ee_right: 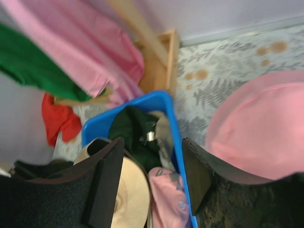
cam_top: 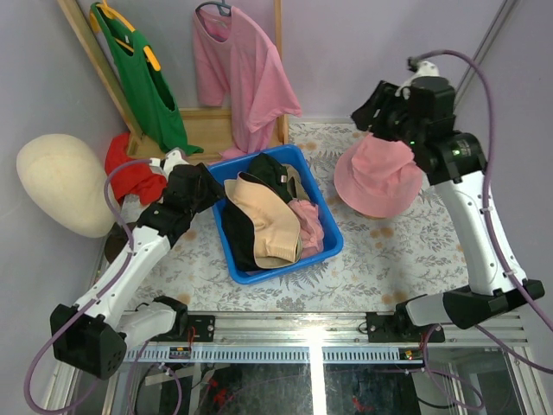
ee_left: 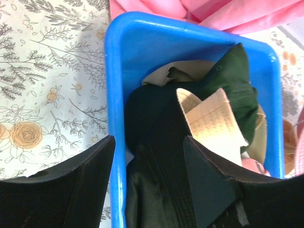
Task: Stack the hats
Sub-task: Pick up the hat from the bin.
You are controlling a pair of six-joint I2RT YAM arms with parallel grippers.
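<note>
The left gripper [ee_left: 149, 145] hangs spread over the left wall of the blue bin [ee_left: 142, 47], above a black hat [ee_left: 152, 118], seemingly holding nothing. The right gripper [ee_right: 153, 145], also spread, hovers over the pink bucket hat [cam_top: 380, 173] on the table [cam_top: 406, 251].

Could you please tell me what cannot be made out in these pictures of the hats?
Top view: what lies deeper in the blue bin, under the black hat and tan cap.
Top view: whatever lies under the pink bucket hat, covered by its brim.
Right wrist view: blurred; that hat is cut off by the right edge.
Left wrist view: the black hat's near end, behind the left gripper.
</note>
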